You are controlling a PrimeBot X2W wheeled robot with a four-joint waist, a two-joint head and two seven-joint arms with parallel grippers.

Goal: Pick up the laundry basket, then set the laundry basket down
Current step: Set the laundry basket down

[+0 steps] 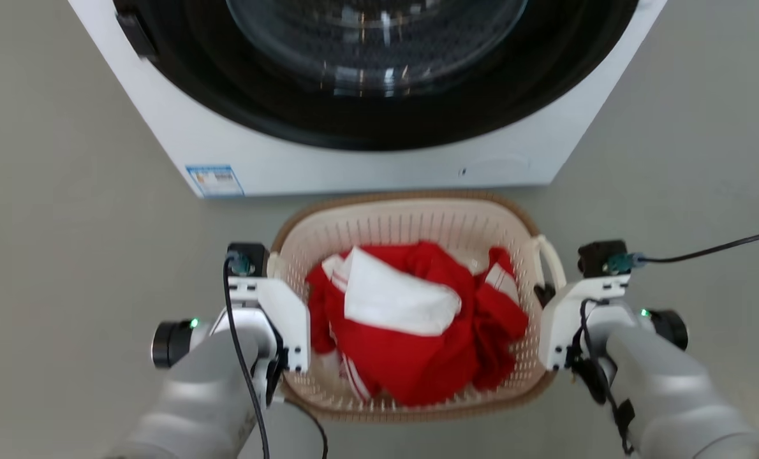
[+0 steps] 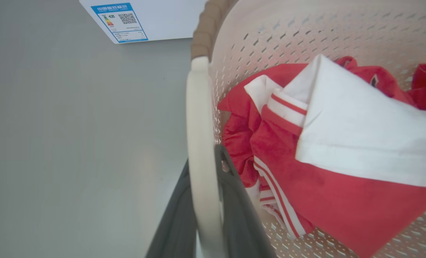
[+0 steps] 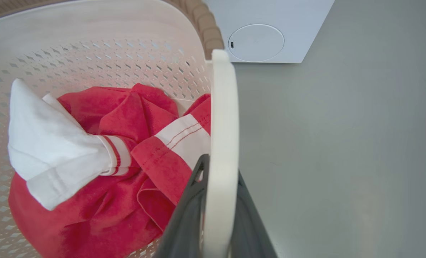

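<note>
laundry basket [image 1: 418,223]: one, holds red-and-white clothes [image 1: 418,331]
washing machine [image 1: 354,166]: one
left pincer [image 2: 204,157]: clamps left handle [image 2: 200,118]
right pincer [image 3: 221,167]: clamps right handle [image 3: 224,107]

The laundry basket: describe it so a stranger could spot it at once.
Start at the big white front-loading washing machine with its dark round door. Right in front of it is the small cream perforated plastic laundry basket. Its brown woven-look rim and the red-and-white clothes inside set it apart.

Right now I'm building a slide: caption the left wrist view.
Left pincer shut on laundry basket handle, red-and-white clothes inside.
</note>
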